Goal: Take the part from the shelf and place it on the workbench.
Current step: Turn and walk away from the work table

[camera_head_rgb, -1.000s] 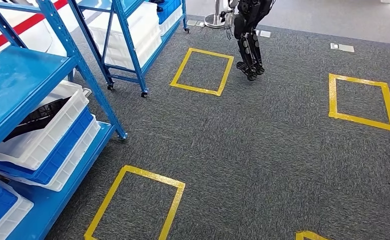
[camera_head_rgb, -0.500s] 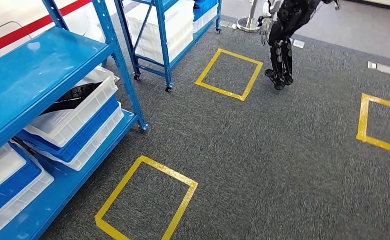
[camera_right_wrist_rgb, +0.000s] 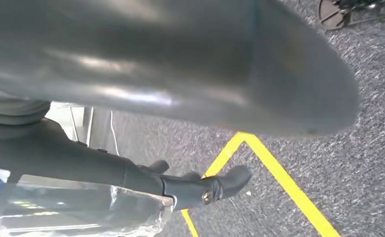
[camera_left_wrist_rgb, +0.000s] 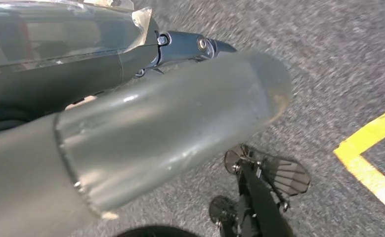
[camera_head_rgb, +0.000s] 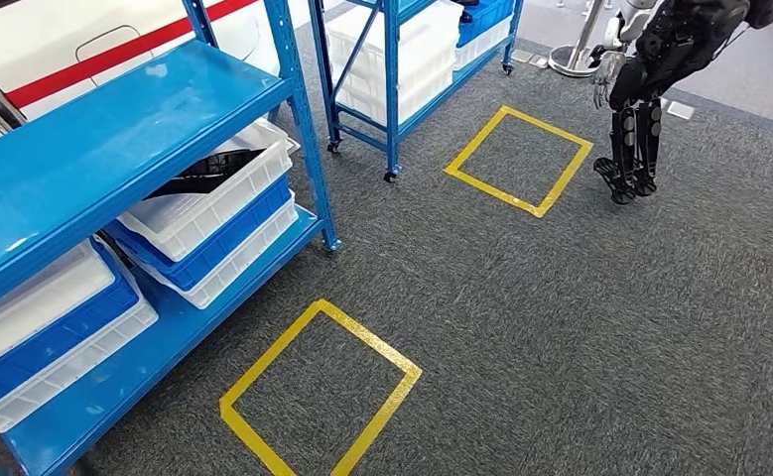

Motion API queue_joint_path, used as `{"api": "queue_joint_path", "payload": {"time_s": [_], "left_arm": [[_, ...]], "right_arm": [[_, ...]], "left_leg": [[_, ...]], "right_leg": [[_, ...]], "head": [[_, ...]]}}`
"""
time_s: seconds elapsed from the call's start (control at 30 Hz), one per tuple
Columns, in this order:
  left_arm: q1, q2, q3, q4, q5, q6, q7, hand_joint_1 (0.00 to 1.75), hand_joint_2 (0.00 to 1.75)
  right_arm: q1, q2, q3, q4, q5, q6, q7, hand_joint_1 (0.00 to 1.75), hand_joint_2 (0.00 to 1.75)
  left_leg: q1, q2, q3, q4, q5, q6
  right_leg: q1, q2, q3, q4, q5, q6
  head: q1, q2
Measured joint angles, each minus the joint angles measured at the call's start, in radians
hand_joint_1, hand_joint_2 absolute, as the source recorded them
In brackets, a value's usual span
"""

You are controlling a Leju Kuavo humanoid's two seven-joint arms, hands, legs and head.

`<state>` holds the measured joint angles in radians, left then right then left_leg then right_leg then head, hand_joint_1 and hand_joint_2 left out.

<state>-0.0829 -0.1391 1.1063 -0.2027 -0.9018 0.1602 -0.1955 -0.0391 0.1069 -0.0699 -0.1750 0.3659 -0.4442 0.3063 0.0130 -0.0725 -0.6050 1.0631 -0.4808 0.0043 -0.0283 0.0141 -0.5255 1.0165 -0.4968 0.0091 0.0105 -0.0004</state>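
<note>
Two hands are seen too blurred in the wrist views for their state to be told. The dark part [camera_head_rgb: 198, 177], probably the task's, lies in the upper white crate [camera_head_rgb: 225, 203] under the blue shelf [camera_head_rgb: 114, 139]; the shelf should be squarely faced before reaching.

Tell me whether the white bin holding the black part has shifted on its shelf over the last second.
No. The white bin sits on the same blue bin beside the shelf post; the camera turned.

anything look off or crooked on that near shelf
One thing: the black part lies tilted in the top white bin, one end poking above the rim. The stacked bins look straight, and nothing is spilled on the carpet.
</note>
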Motion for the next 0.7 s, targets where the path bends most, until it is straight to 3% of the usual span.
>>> {"api": "queue_joint_path", "payload": {"time_s": [0.07,0.13,0.17,0.2,0.23,0.3,0.37,0.43,0.5,0.57,0.63,0.67,0.7], "left_arm": [[-0.002,-0.001,0.000,0.000,0.000,0.000,0.000,0.00,0.00],[-0.002,-0.001,0.000,0.000,0.000,0.000,0.000,0.00,0.00],[-0.001,-0.001,0.000,0.000,0.000,0.000,0.000,0.00,0.00],[0.000,-0.001,0.000,0.000,0.000,0.000,0.000,0.00,0.00],[0.000,-0.001,0.000,0.000,0.000,0.000,0.000,0.00,0.00],[-0.002,-0.001,0.000,0.000,0.000,0.000,0.000,0.00,0.00],[-0.005,-0.001,0.000,0.000,0.000,0.000,-0.001,0.00,0.00],[-0.004,-0.001,0.000,0.000,-0.001,0.000,-0.001,0.00,0.00],[-0.003,-0.002,0.000,0.000,-0.002,-0.001,-0.002,0.00,0.00],[-0.005,-0.003,0.000,0.000,-0.005,-0.002,-0.003,0.00,0.00],[-0.005,-0.004,0.000,0.000,-0.006,-0.003,-0.003,0.00,0.00],[-0.004,-0.005,0.000,0.000,-0.007,-0.003,-0.003,0.00,0.00],[-0.003,-0.005,0.000,0.000,-0.008,-0.004,-0.003,0.00,0.00]], "right_arm": [[0.004,0.000,0.001,0.000,0.001,0.000,0.000,0.00,0.00],[0.006,-0.001,0.002,0.000,0.001,0.000,0.000,0.00,0.00],[0.006,-0.002,0.002,0.000,0.001,0.000,0.000,0.00,0.00],[0.006,-0.001,0.002,0.000,0.001,0.001,0.001,0.00,0.00],[0.004,-0.001,0.002,0.000,0.001,0.002,0.002,0.00,0.00],[0.001,-0.001,0.002,0.000,0.001,0.004,0.005,0.00,0.00],[-0.003,-0.001,0.002,0.000,0.001,0.006,0.007,0.00,0.00],[-0.007,0.001,0.002,0.000,0.001,0.008,0.010,0.00,0.00],[-0.008,0.000,0.002,-0.001,0.000,0.008,0.012,0.00,0.00],[-0.003,-0.002,0.002,-0.001,-0.001,0.010,0.013,0.00,0.00],[0.002,-0.005,0.002,-0.001,-0.003,0.012,0.013,0.00,0.00],[0.003,-0.007,0.002,-0.001,-0.004,0.013,0.013,0.00,0.00],[0.005,-0.008,0.002,-0.001,-0.004,0.013,0.013,0.00,0.00]], "left_leg": [[0.000,0.054,-0.057,0.121,-0.067,-0.005],[0.000,0.068,-0.108,0.232,-0.110,-0.007],[0.000,0.070,-0.109,0.240,-0.105,-0.006],[-0.001,0.073,-0.087,0.206,-0.084,-0.003],[-0.002,0.085,-0.046,0.138,-0.055,0.003],[-0.010,0.126,0.031,0.005,-0.016,0.016],[-0.019,0.145,0.053,-0.041,-0.010,0.026],[-0.019,0.123,0.054,-0.054,0.001,0.037],[-0.012,0.100,0.061,-0.075,0.018,0.049],[-0.007,0.076,0.061,-0.085,0.029,0.055],[-0.006,0.048,0.058,-0.084,0.032,0.055],[-0.005,0.033,0.057,-0.084,0.032,0.053],[-0.004,0.018,0.058,-0.083,0.033,0.051]], "right_leg": [[0.007,-0.026,-0.004,0.000,0.000,-0.010],[0.013,-0.055,-0.011,0.000,-0.001,-0.014],[0.016,-0.069,-0.014,0.000,-0.002,-0.015],[0.017,-0.082,-0.015,0.000,-0.003,-0.016],[0.019,-0.094,-0.014,0.000,-0.004,-0.017],[0.023,-0.115,-0.005,0.000,-0.007,-0.017],[0.025,-0.133,0.002,-0.002,-0.007,-0.012],[0.024,-0.143,0.005,-0.004,-0.007,-0.002],[0.024,-0.101,-0.006,0.027,-0.027,0.003],[0.020,-0.041,-0.055,0.133,-0.079,-0.001],[0.015,-0.024,-0.110,0.248,-0.119,0.001],[0.012,-0.022,-0.120,0.265,-0.118,0.009],[0.010,-0.020,-0.110,0.241,-0.101,0.020]], "head": [[-0.006,0.000],[-0.007,0.000],[-0.007,0.000],[-0.007,0.000],[-0.007,0.000],[-0.006,0.000],[-0.006,0.000],[-0.007,0.000],[-0.005,0.000],[-0.002,0.000],[0.000,0.000],[0.000,0.000],[0.000,0.000]]}}
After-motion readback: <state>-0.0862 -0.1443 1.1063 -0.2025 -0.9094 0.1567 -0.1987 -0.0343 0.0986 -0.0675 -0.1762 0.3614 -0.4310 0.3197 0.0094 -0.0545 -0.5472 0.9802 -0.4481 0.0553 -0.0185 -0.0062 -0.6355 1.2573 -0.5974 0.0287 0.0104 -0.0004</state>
